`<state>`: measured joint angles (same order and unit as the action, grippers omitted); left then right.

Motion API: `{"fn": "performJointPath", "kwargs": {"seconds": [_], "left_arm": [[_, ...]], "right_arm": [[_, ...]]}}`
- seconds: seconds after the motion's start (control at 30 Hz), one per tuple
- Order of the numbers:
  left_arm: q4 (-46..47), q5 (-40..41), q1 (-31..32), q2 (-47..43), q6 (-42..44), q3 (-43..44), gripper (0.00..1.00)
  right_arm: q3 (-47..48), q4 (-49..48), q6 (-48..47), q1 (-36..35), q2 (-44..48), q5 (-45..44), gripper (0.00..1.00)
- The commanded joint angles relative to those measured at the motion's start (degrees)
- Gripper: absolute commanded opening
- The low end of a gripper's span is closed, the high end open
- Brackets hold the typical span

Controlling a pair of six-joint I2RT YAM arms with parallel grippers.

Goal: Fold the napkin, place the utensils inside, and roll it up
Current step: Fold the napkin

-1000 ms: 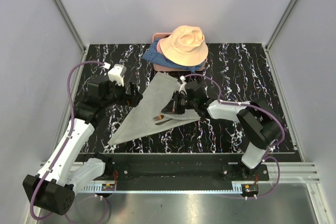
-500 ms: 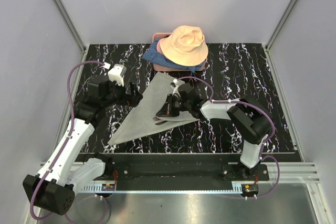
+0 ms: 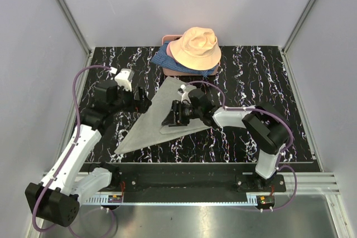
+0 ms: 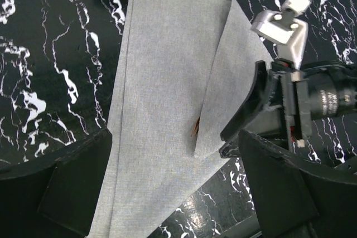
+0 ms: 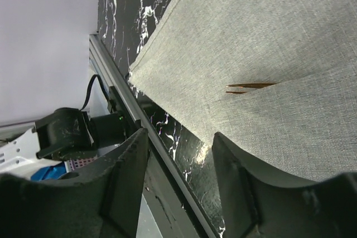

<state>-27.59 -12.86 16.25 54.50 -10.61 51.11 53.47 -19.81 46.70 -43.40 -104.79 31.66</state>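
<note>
**Napkin folded over utensils; both grippers open above it**

1. Near edge. The two arms are mounted on a black rail (image 3: 178,178) along the front of the black marbled table (image 3: 268,82). The left arm reaches forward from the left, and the right arm bends in from the right.

2. Napkin. The grey napkin (image 3: 146,125) lies flat on the table as a long triangle. Its nearest corner points toward the front left and its far tip toward the back of the table. One side is folded over onto the rest, and the left wrist view (image 4: 162,59) shows that folded edge running down the middle of the cloth.

3. Utensils. Only the copper-brown tips of the utensils (image 5: 249,86) show, poking out from under the folded edge near its lower end (image 4: 195,127). The rest is covered by cloth. How many pieces lie there cannot be told.

4. Right gripper. The right gripper (image 3: 169,118) is over the middle of the napkin beside the fold. Its jaws are spread with nothing between them (image 5: 179,137).

5. Left gripper. The left gripper (image 3: 143,100) sits at the napkin's left edge with its jaws fully spread and holding nothing (image 4: 175,137). It does not touch the cloth.

6. Far edge. A peach hat (image 3: 195,47) rests on a blue patterned cloth (image 3: 162,58), just beyond the napkin's far tip.
</note>
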Motion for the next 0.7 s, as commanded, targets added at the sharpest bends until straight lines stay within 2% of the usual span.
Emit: {"fn": "performJointPath", "kwargs": {"seconds": [0.0,0.17,0.3,0.43,0.5,0.53,0.67], "left_arm": [[1.05,4.51,0.18,-0.09,-5.81,-1.89,0.99],[1.75,10.56,0.1,-5.26,-17.41,-10.21,0.99],[1.41,15.4,-0.69,-13.7,-28.13,-18.58,0.96],[-5.79,21.99,-2.45,-26.94,-43.13,-25.61,0.8],[-11.06,26.03,-2.54,-31.28,-47.29,-26.67,0.77],[-14.64,27.44,-2.63,-34.52,-51.48,-27.46,0.72],[-16.79,29.83,-2.89,-36.23,-58.2,-31.59,0.64]], "right_arm": [[1.46,-0.06,-4.42,-0.46,6.08,1.74,0.59],[-0.38,0.57,-5.65,2.61,9.78,1.74,0.59],[-3.89,-0.83,-6.62,10.32,12.24,3.58,0.59],[-6.27,-2.24,-6.79,16.74,14.17,7.44,0.59],[-7.5,-2.6,-7.06,18.34,15.66,8.06,0.59],[-7.77,-2.6,-7.15,19.65,16.02,8.59,0.59],[-9.87,-5.31,-5.83,22.65,16.81,10.43,0.59]]}}
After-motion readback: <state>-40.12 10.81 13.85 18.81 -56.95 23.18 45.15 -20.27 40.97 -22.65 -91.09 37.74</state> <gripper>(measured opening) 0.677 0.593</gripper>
